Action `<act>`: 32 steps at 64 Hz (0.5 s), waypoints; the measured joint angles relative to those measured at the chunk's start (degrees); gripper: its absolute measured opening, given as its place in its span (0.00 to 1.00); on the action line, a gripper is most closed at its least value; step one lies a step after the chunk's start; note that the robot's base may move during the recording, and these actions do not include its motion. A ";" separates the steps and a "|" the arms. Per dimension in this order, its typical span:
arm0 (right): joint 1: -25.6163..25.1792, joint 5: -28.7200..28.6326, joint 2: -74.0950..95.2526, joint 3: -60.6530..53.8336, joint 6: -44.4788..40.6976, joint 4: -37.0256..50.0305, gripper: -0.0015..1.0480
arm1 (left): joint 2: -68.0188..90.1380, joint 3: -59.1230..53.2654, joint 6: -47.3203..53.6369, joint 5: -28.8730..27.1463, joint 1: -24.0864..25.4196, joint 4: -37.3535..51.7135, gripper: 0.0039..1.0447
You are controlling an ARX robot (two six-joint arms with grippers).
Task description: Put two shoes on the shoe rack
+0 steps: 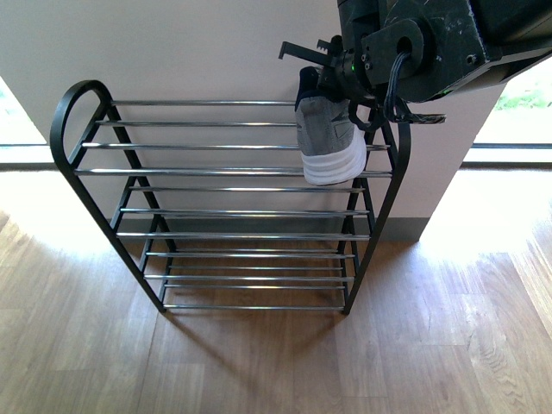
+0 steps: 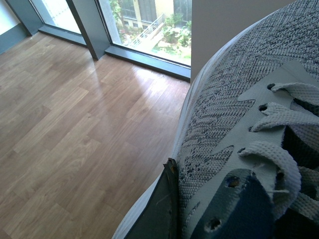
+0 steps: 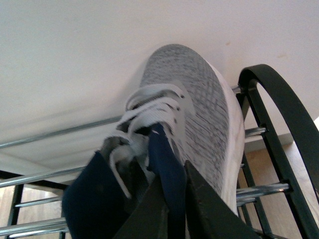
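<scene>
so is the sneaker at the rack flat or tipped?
Tipped: the sneaker hangs heel-down from the right fingers, toe toward the wall behind the rack. Contact unclear.

Front: I'm looking down from the body, set back, taking in the whole shoe rack (image 1: 216,171).
Right wrist: I'm peering close along a sneaker (image 3: 199,109) toward the rack's top-right corner.
Left wrist: I'm hovering tight over a second sneaker (image 2: 224,109), facing floor (image 2: 75,139) and windows (image 2: 144,20).
Shared: front and right wrist are both catching that corner.
</scene>
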 joint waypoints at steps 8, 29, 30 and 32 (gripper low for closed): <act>-0.85 -2.34 -1.31 -2.03 -1.40 2.10 0.27 | 0.00 0.00 0.00 0.02 0.00 0.00 0.01; -2.97 -13.14 -18.27 -17.38 -5.84 7.30 0.75 | 0.00 0.00 0.00 0.02 0.00 0.00 0.01; -3.17 -14.03 -19.87 -18.67 -5.84 7.28 0.79 | 0.00 0.00 0.02 0.02 0.00 0.00 0.01; -3.37 -14.97 -21.49 -19.96 -5.84 7.21 0.82 | 0.00 0.00 0.02 0.00 0.00 0.00 0.01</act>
